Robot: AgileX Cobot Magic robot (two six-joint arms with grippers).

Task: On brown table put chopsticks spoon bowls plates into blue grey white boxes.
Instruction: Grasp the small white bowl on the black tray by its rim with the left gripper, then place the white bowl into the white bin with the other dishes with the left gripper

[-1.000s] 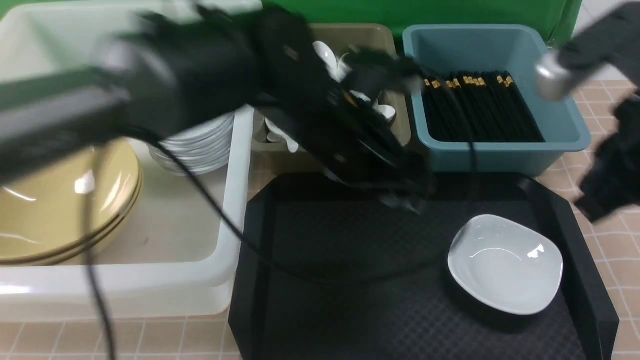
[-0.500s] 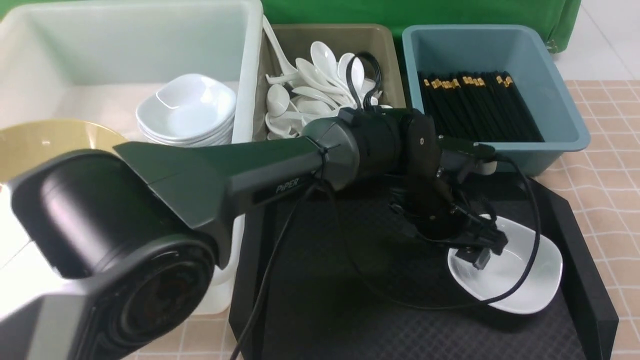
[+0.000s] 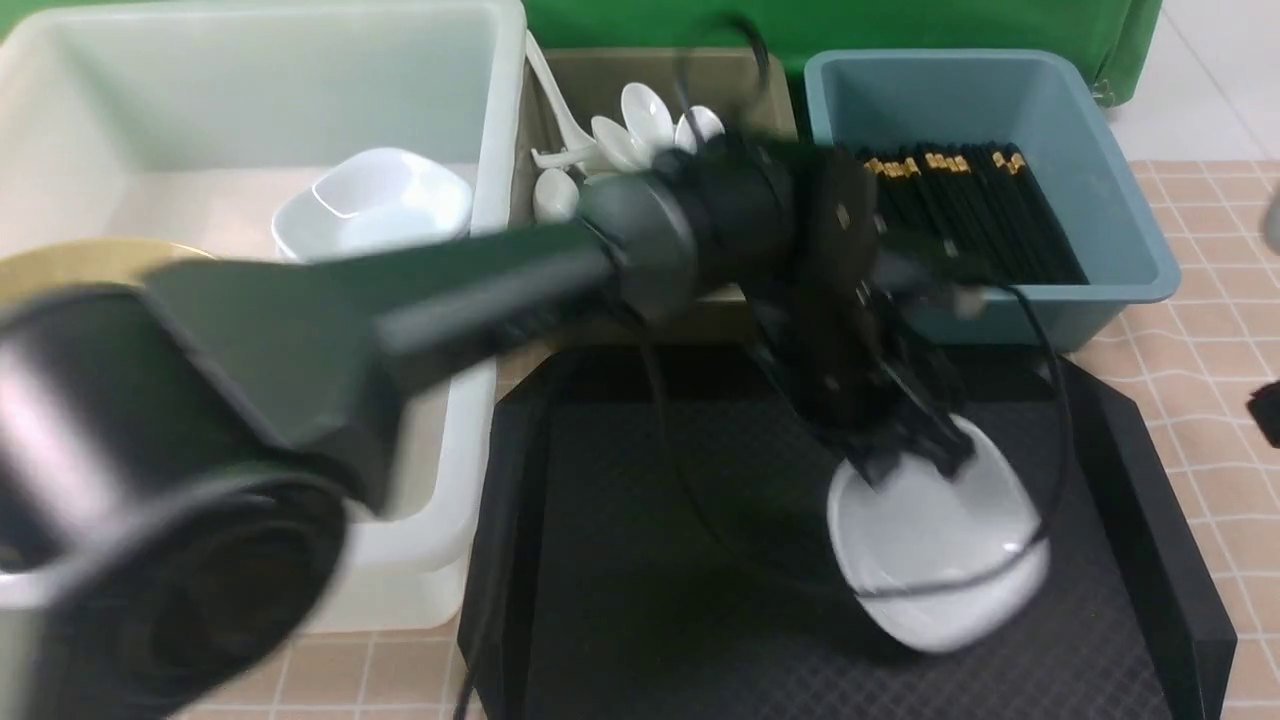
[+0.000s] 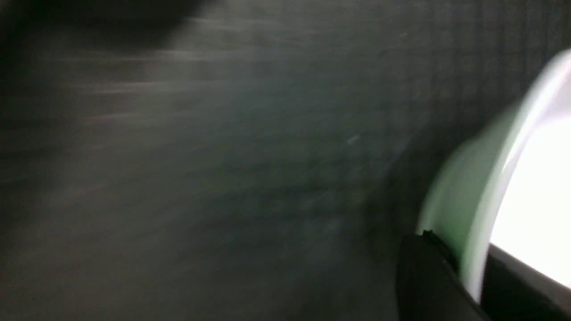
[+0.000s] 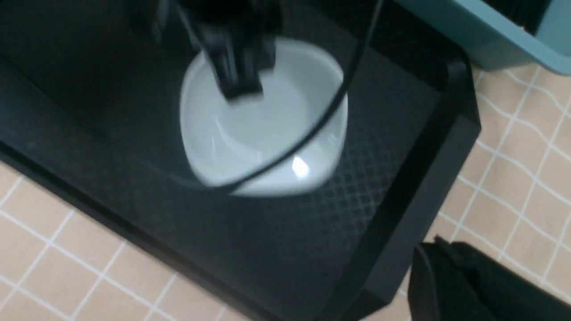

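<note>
as you look from the front, your left gripper [image 3: 905, 455] is clamped tight on the far rim of the white bowl [image 3: 935, 555], which sits tilted over the right part of the black tray [image 3: 620, 560]. behind the tray, chopsticks [image 3: 960, 215] lie in the blue box [image 3: 1130, 230], spoons [image 3: 630, 130] in the grey box [image 3: 600, 75], and stacked bowls [image 3: 375, 205] in the white box [image 3: 250, 100].

from the left wrist, all blurred, you see the white bowl [image 4: 531, 196] with its rim pinched between the dark fingers [image 4: 424, 276], and the black tray [image 4: 223, 156] beyond.

from the right wrist, you see the white bowl [image 5: 267, 133] in the black tray [image 5: 401, 187] with the left gripper [image 5: 238, 76] on its rim. your right gripper [image 5: 468, 285] is a dark shape over the brown table [image 5: 67, 249], jaws closed and empty.
</note>
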